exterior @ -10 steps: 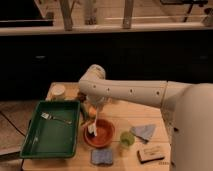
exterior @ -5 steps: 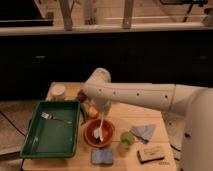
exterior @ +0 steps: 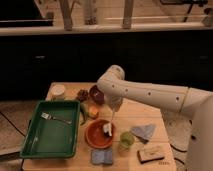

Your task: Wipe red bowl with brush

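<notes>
Camera view, the only one on record. I note the white arm [exterior: 150, 95] reaching in from the right over the wooden table [exterior: 145, 116], bending at its elbow and turning downward. The gripper [exterior: 113, 107] hangs above the right-hand part of the red bowl [exterior: 91, 136], near the middle of the table. It is closed on the upper end of the brush [exterior: 109, 124] handle. The thin whitish handle runs down and slightly left from the gripper, tilted a little off upright. The brush head sits inside the red bowl, right of its centre; I cannot tell whether the bristles touch the bowl's surface.

The red bowl stands on the table just right of the green tray [exterior: 47, 140], close to the tray's right wall; I cannot tell whether they touch. A fork [exterior: 54, 118] lies in the upper part of the tray.

A small green cup [exterior: 126, 140] stands just beside the bowl's right edge. A blue sponge [exterior: 102, 156] lies in front of the bowl, near the table's front edge. A grey-blue cloth [exterior: 143, 131] lies right of the cup, and a tan-and-black block [exterior: 151, 154] lies in front of that cloth.

At the back of the table I record a pale round container [exterior: 58, 91] on the left and a dark bowl [exterior: 96, 94] partly behind the arm's elbow.
</notes>
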`<state>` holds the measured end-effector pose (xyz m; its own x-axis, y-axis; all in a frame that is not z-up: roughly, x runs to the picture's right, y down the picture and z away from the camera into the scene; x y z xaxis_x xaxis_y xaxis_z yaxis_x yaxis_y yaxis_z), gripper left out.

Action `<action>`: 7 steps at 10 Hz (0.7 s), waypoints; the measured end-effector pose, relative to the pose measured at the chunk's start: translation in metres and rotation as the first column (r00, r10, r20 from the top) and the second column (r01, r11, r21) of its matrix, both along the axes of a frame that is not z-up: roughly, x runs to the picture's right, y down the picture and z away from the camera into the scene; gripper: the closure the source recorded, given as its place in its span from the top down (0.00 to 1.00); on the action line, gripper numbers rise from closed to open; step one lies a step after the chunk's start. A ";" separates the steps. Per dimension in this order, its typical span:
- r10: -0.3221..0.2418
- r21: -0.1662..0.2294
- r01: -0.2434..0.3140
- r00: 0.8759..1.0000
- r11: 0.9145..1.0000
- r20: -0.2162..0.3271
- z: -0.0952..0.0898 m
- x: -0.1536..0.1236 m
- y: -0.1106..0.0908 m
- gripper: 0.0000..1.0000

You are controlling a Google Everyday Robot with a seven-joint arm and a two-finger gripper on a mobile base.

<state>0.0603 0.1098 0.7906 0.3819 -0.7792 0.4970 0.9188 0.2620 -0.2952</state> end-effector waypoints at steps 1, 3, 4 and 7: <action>-0.004 -0.004 0.004 1.000 1.000 0.010 0.002 -0.007 -0.001 0.03; -0.023 -0.017 0.024 0.998 1.000 0.051 0.000 -0.035 -0.003 0.03; -0.031 -0.032 0.033 0.997 0.999 0.076 -0.002 -0.047 -0.001 0.03; -0.043 -0.049 0.049 0.993 0.998 0.113 -0.005 -0.054 0.000 0.03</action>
